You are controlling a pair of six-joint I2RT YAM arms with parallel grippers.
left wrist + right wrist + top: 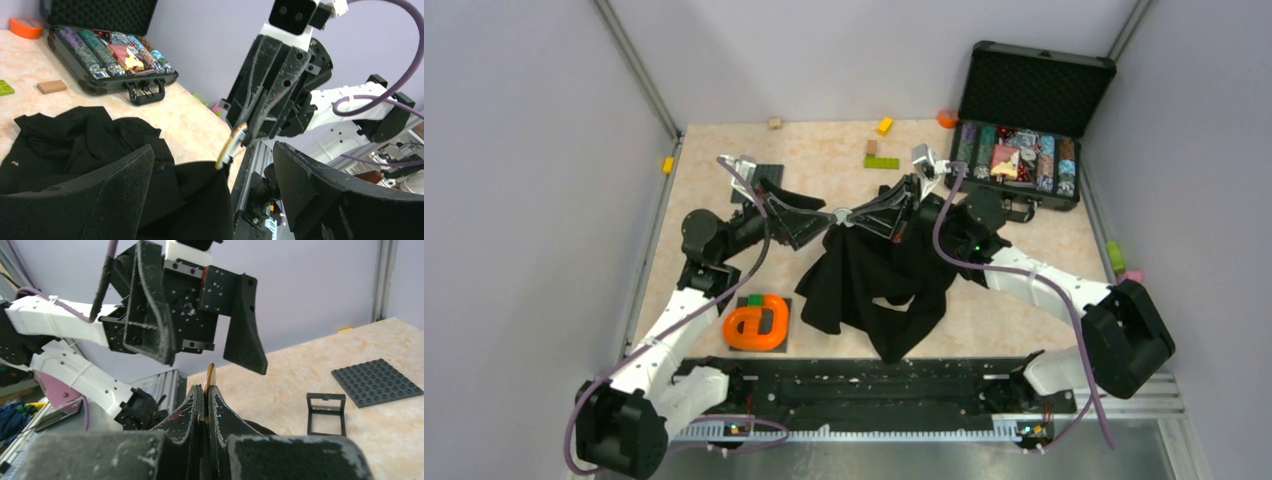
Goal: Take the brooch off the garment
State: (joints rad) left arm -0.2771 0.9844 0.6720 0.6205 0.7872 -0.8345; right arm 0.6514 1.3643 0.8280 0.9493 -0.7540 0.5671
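The brooch (839, 214) is a small whitish disc held above the table between the two arms. My right gripper (856, 217) is shut on it. The left wrist view shows the brooch (231, 145) edge-on in the right fingers, with the black garment (200, 200) hanging from its lower edge. In the right wrist view the brooch (209, 377) sticks up from my right gripper (206, 390). My left gripper (822, 212) faces it, open, with a finger on either side and touching nothing. The garment (874, 285) drapes down onto the table.
An open black case (1024, 150) of coloured chips stands at the back right. An orange ring-shaped object (759, 322) lies at the front left. A grey baseplate (377, 382) and a small black frame (326, 412) lie at the back left. Small blocks (882, 162) lie near the back.
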